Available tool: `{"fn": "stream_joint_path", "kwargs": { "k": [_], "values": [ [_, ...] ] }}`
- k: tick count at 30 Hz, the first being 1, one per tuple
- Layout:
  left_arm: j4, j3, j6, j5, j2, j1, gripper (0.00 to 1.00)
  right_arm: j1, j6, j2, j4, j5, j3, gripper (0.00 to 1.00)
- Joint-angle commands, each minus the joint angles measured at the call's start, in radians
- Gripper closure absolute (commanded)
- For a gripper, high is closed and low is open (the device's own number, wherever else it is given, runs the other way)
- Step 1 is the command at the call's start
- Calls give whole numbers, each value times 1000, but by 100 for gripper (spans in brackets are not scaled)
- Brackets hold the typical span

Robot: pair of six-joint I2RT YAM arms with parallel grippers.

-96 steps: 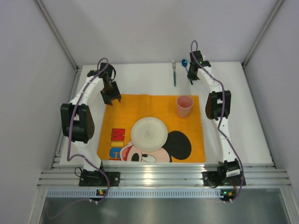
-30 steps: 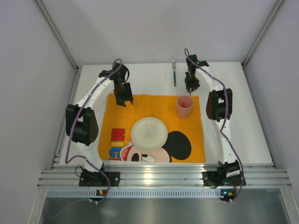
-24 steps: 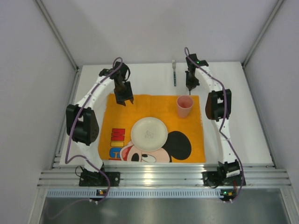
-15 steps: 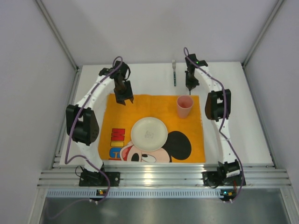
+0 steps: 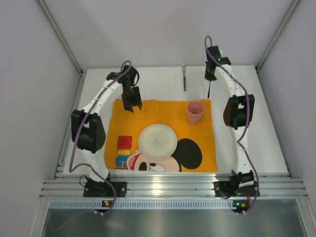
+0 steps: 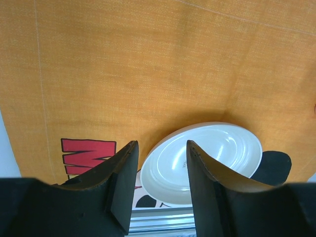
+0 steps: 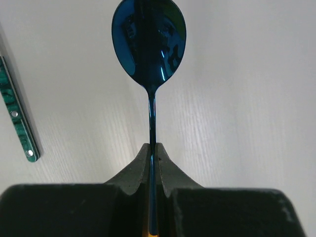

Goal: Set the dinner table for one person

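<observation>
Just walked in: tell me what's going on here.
The right gripper is shut on the handle of a blue spoon, over the far side of the dinner table. The left gripper is open and empty above the orange mat, where a plate and pink cup sit. A green-handled utensil lies on the table.

Lower handle of spoon (image 7: 149, 37) buried between closed fingers of right gripper (image 7: 153, 147). Head of green-handled utensil (image 7: 16, 116) cut off at left frame edge. Near rim of plate (image 6: 217, 148) masked by left gripper (image 6: 160, 148).

High overhead view facing down, wrist views close above the table (image 5: 264, 143), plate (image 5: 157, 141) shared with left wrist.
</observation>
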Motion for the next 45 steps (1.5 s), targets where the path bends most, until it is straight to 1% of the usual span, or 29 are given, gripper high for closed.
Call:
{"fn": "stream_joint_path", "kwargs": {
  "k": [1,2,3,4,5,6,7,8,11,12,14,15,17,18,20,21,22,23,26,29,33,35,36,37,39,40,41,45],
  "values": [
    [0,29,-7,-7,-29,-8,51,-11,-12,-266,49,52,-81,100],
    [14,26,-9,-7,-37,-11,51,-11,-13,-303,50,53,-120,100],
    [22,14,-11,-7,-43,-13,51,-11,-18,-377,50,61,-194,100],
    [31,6,-12,-8,-55,-14,51,-10,-18,-413,49,64,-233,100],
    [43,-5,-17,-8,-63,-14,51,-11,-18,-450,38,66,-308,100],
    [51,-13,-18,-8,-71,-16,51,-11,-15,-522,29,66,-345,100],
    [60,-20,-20,-10,-86,-16,51,-10,-12,-560,23,63,-387,100],
    [71,-42,-21,-8,-95,-16,51,-8,-10,-638,15,58,-474,100],
    [118,-101,-27,-10,-137,-21,51,-2,14,-754,-16,43,-594,100],
    [132,-117,-27,-12,-147,-22,51,11,34,-827,-28,26,-653,100],
    [166,-152,-29,-18,-175,-28,51,41,56,-896,-68,17,-701,100],
    [180,-190,-29,-15,-184,-30,51,82,82,-962,-81,6,-733,100],
    [224,-229,-20,-15,-206,-36,51,134,116,-1022,-132,-8,-763,100],
    [235,-256,-15,-13,-212,-37,51,171,170,-1074,-155,-43,-796,100],
    [264,-276,5,-5,-210,-37,50,195,241,-1139,-184,-95,-858,100],
    [272,-287,9,-10,-207,-37,50,220,313,-1214,-180,-144,-952,100],
    [281,-293,18,-10,-203,-37,50,231,352,-1249,-168,-164,-1002,100],
    [305,-307,22,-7,-200,-37,50,243,428,-1318,-158,-202,-1101,100],
    [348,-318,29,8,-186,-37,50,288,525,-1403,-132,-226,-1220,100],
    [376,-318,32,28,-172,-37,51,358,628,-1495,-103,-195,-1341,100],
    [402,-322,35,51,-154,-39,51,403,691,-1538,-31,-180,-1459,100],
    [402,-315,32,57,-143,-41,51,423,717,-1544,30,-183,-1535,100],
    [404,-315,29,61,-141,-41,52,452,738,-1543,58,-184,-1563,100],
    [414,-316,25,64,-143,-45,52,467,749,-1536,117,-183,-1589,100],
    [422,-322,22,64,-143,-51,52,515,754,-1495,185,-180,-1652,100],
    [425,-324,19,64,-144,-59,52,530,740,-1475,254,-174,-1663,100],
    [425,-326,19,64,-146,-62,52,570,692,-1417,285,-151,-1666,100],
    [418,-329,19,59,-161,-76,52,614,604,-1239,383,-135,-1645,100]
  ]
}}
